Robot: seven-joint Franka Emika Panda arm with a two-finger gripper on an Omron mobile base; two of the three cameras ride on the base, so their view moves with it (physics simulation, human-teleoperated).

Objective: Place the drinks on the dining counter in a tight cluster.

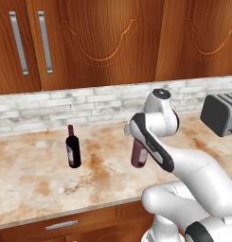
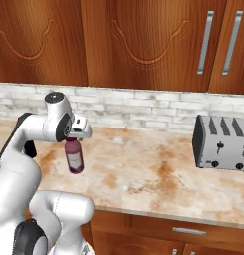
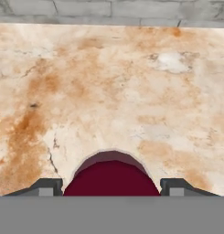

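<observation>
Grasp position is established over the maroon juice bottle point(image 2: 74, 157), which stands on the marbled tabletop point(image 1: 37, 184) backed by the white brick wall point(image 1: 51, 106), not yet on the dining counter named in the task. The end effector point(image 3: 111, 186) is lowered from above, with one finger tip point(image 3: 45, 186) on each side of the bottle's rounded maroon top. The tips are spread to roughly the bottle's width; whether they are already pressing on it or merely bracketing it cannot be told. A top-down approach is judged suitable because the bottle is upright and free space is left around it.

The dark wine bottle point(image 1: 73, 147) is seen standing upright on the same tabletop, well apart to the left of the juice bottle, so no interference with the grasp is expected. A grey toaster point(image 2: 223, 143) is positioned at the right end of the tabletop, clear of the arm. Both bottles are judged to require transfer before any cluster can be formed.
</observation>
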